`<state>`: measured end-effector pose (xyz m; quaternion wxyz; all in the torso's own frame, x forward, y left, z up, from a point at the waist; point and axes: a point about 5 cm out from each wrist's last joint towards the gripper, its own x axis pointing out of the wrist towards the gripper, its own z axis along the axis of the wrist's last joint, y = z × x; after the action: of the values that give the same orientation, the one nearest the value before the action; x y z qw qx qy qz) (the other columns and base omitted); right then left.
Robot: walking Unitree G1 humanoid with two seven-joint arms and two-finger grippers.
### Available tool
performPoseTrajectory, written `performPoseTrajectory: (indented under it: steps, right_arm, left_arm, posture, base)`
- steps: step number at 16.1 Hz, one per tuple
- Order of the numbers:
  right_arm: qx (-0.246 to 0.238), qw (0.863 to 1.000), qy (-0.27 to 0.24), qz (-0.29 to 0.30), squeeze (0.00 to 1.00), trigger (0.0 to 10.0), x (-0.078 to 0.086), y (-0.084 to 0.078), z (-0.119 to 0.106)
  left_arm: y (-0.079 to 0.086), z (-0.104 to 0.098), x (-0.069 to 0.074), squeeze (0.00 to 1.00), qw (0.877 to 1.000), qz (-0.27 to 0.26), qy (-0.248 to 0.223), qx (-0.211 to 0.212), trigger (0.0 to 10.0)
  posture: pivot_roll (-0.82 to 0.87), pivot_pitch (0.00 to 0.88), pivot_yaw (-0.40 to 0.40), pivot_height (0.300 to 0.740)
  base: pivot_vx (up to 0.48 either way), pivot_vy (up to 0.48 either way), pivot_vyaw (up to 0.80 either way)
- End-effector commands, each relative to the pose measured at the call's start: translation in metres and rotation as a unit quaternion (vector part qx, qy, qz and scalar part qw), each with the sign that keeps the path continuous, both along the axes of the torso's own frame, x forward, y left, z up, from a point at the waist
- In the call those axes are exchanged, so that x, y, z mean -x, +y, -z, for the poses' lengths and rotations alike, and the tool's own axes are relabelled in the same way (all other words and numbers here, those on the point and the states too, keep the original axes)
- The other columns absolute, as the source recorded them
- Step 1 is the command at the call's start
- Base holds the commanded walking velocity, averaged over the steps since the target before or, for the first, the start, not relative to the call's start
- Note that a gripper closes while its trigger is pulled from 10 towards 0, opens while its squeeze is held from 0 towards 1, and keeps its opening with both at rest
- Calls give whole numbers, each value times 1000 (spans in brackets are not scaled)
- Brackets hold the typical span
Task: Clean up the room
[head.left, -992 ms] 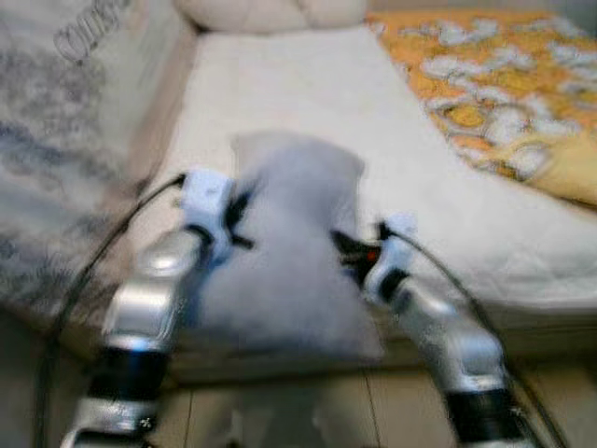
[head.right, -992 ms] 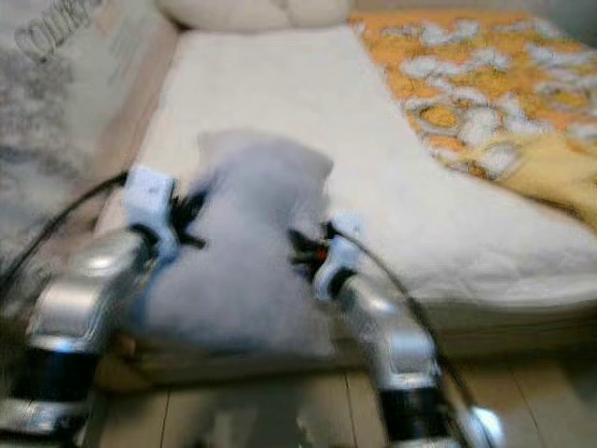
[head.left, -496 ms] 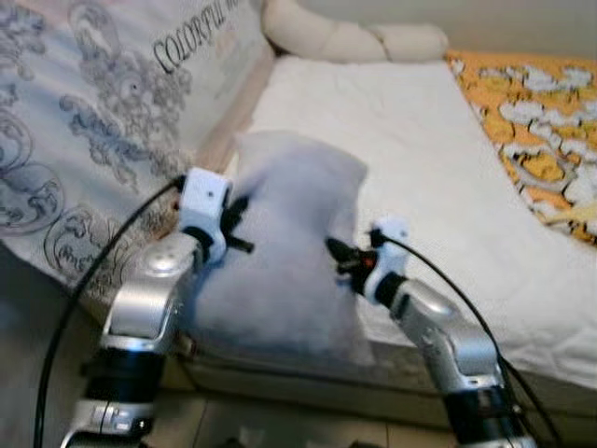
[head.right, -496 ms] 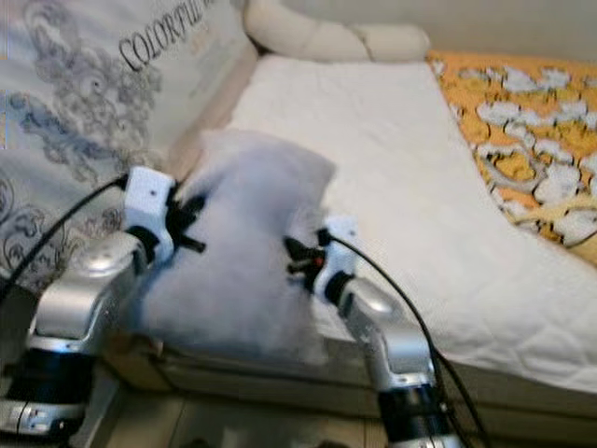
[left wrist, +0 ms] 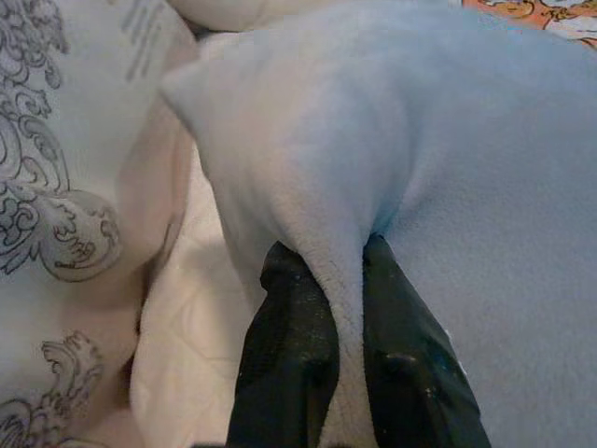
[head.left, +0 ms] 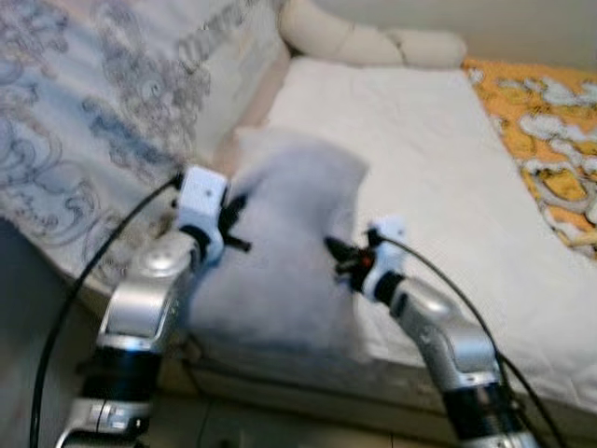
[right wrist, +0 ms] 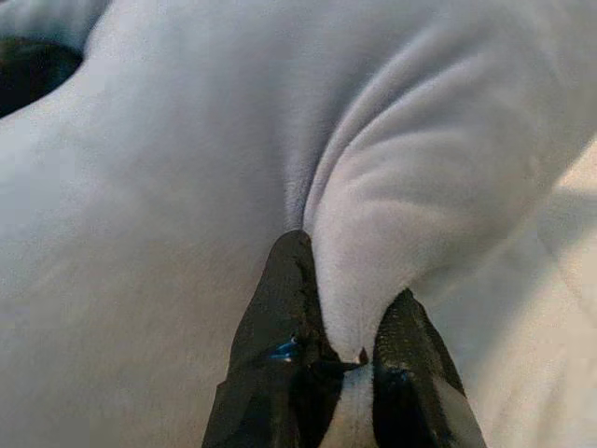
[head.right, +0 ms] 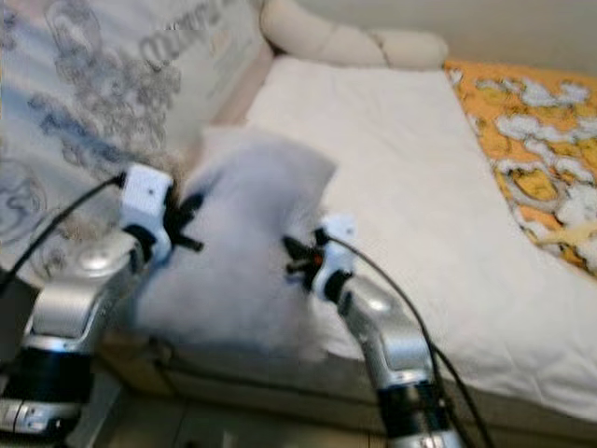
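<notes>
Grey pillow [head.left: 280, 252] held up over the bed [head.left: 438, 187] edge — left gripper [left wrist: 340, 308] at 9 o'clock, right gripper [right wrist: 340, 327] at 3, fingers pinching folds, likely to keep it level for placing.

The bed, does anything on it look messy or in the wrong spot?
The orange blanket lies flat along one side of the white mattress. The grey pillow is off the bed, pinched between the left hand and right hand.
</notes>
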<state>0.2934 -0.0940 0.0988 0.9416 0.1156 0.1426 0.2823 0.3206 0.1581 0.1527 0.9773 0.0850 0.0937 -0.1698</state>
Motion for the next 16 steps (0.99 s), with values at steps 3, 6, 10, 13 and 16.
performPoseTrajectory:
  steps: [3,6,10,13,16]
  right_arm:
    - [-5,1000,-16,-16,0,10000,0,8,-4]
    - [2,1000,-20,-22,0,10000,1,8,-4]
    - [7,999,-27,-36,0,10000,1,13,-4]
    - [-4,999,-24,-32,0,10000,1,14,-3]
    - [-4,999,-22,-32,0,10000,0,14,-3]
  left_arm:
    - [6,-12,-2,0,1000,-8,-28,-3,10000]
    - [6,-14,-4,0,1000,-8,-29,-3,10000]
    - [8,-16,-5,0,999,-8,-31,-4,10000]
    - [9,-16,-4,0,999,-9,-31,-6,10000]
    - [11,-15,-3,0,999,-11,-30,-8,10000]
  posture:
    - [-31,0,-25,740]
    - [-29,0,-25,740]
    - [-22,0,-24,740]
    - [-11,0,-31,740]
    - [-6,0,-34,740]
  base:
    - [316,0,0]
    - [316,0,0]
    - [320,0,120]
    - [322,0,0]
    - [320,0,0]
